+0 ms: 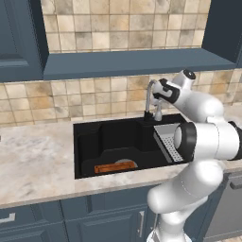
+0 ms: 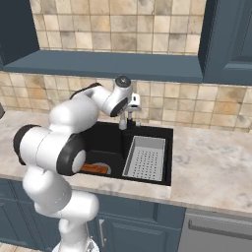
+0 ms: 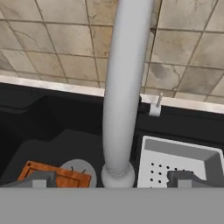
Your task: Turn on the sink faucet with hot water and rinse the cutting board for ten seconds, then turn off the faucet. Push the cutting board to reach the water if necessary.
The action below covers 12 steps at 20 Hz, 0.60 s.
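1. The sink faucet (image 3: 120,87) looks like smooth matt grey metal, without bright reflections.
2. The sink (image 1: 108,137) is matt black, with smooth walls.
3. The cutting board (image 1: 109,168), on the floor of the sink, looks like orange-brown wood with a darker rim.
4. The drainer tray (image 2: 146,157), in the sink, is matt grey and full of small holes.
5. The countertop (image 1: 33,165) around the sink looks like pale polished stone with veins.
6. The wall tiles (image 1: 108,28) behind the sink look like rough beige stone.

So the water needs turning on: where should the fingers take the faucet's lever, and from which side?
Grip the small side lever near its free tip, coming from the front over the sink. It juts up beside the sink faucet, slim enough to pinch, though small.
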Available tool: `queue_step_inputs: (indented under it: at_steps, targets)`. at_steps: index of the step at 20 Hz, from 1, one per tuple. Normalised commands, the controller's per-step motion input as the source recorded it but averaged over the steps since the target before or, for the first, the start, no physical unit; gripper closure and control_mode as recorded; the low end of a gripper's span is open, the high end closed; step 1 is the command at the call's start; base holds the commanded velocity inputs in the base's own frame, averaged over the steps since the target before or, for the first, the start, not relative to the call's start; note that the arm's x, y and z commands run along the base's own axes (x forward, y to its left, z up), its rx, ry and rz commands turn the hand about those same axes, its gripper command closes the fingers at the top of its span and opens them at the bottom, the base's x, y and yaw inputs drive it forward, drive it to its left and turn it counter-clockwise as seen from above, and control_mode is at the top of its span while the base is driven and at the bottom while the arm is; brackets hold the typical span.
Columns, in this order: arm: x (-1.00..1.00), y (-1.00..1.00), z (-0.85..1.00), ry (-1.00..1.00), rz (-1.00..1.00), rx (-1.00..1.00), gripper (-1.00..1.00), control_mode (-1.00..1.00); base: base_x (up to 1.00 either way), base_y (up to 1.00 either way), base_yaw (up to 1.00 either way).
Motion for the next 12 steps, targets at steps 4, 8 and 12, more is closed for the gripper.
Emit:
queue_step_inputs:
  at_steps: [4, 8, 12]
  targets:
    - [0.43, -0.08, -0.18, 0.00, 0.00, 0.00, -1.00, -1.00, 0.00, 0.00, 0.00]
    - [0.39, -0.13, -0.14, 0.00, 0.00, 0.00, -1.00, -1.00, 0.00, 0.00, 0.00]
    - [0.35, -0.09, -0.15, 0.00, 0.00, 0.00, -1.00, -1.00, 0.00, 0.00, 0.00]
